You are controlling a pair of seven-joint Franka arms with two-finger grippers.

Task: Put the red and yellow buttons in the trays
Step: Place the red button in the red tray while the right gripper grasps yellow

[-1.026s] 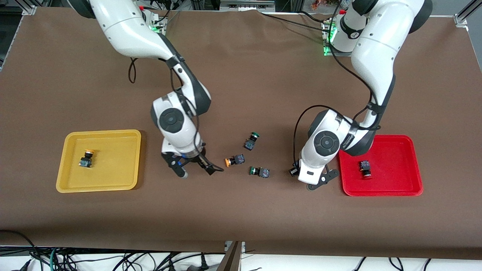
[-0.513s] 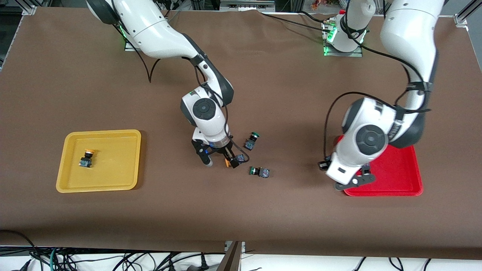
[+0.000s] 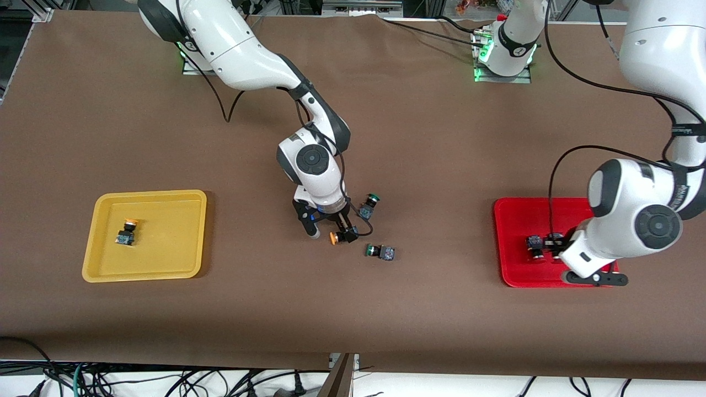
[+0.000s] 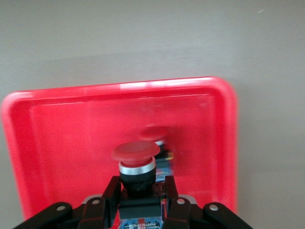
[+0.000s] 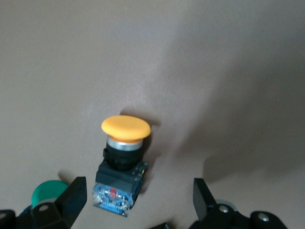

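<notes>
The left gripper (image 4: 138,210) hangs over the shallow red plastic tray (image 3: 510,275) at the frame's lower right, clamped on a red-capped push-button switch (image 4: 137,157) ready for release beside the red-capped one already lying there (image 3: 534,246); the right gripper (image 3: 326,227), jaws spread wide, straddles the orange-yellow-capped switch (image 5: 121,160) at centre frame, apparently to grasp it; its twin (image 3: 126,232) lies in the yellow plastic tray (image 3: 105,273) at lower left; counted: two red, two yellow, two green-capped switches (image 3: 368,206) (image 3: 380,252) on the brown table (image 3: 419,138), two trays.
</notes>
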